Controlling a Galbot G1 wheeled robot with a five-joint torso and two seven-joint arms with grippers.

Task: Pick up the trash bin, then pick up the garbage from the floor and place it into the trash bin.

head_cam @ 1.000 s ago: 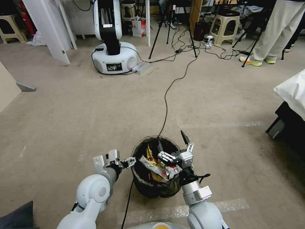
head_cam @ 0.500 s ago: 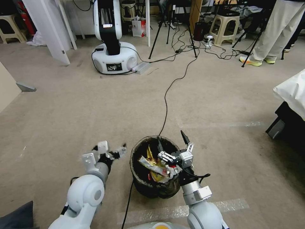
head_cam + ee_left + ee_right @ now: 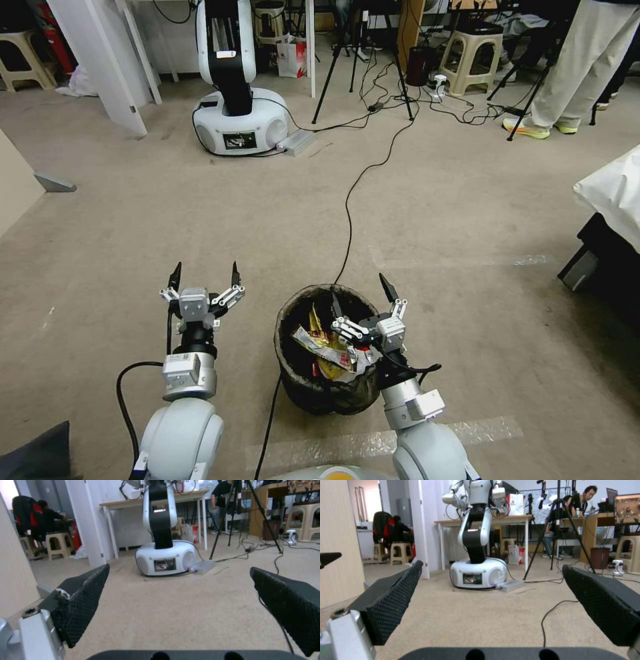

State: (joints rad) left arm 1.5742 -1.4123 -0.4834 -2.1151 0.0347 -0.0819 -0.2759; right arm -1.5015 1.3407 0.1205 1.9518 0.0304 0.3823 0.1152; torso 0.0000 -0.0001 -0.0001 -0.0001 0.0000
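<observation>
The trash bin (image 3: 288,319), round and lined with a dark bag, stands on the carpet just in front of me. Garbage (image 3: 325,345) lies inside it: red, yellow and silver wrappers. My right gripper (image 3: 361,296) is open above the bin's right rim, one finger over the inside and one outside. In the right wrist view the right gripper (image 3: 490,597) has carpet, a black cable and the other robot's base in view between its fingers. My left gripper (image 3: 205,274) is open to the left of the bin, apart from it and pointing forward. The left gripper (image 3: 180,592) holds nothing.
A black cable (image 3: 347,213) runs across the carpet from the far tripods to the bin. Another white robot base (image 3: 240,123) stands far ahead. A white-covered dark piece of furniture (image 3: 610,213) is at the right, and dark cloth (image 3: 37,453) lies near left.
My left gripper has come away from the bin's left rim, swung out to the left and turned to point forward. The bin and my right gripper have stayed put.
</observation>
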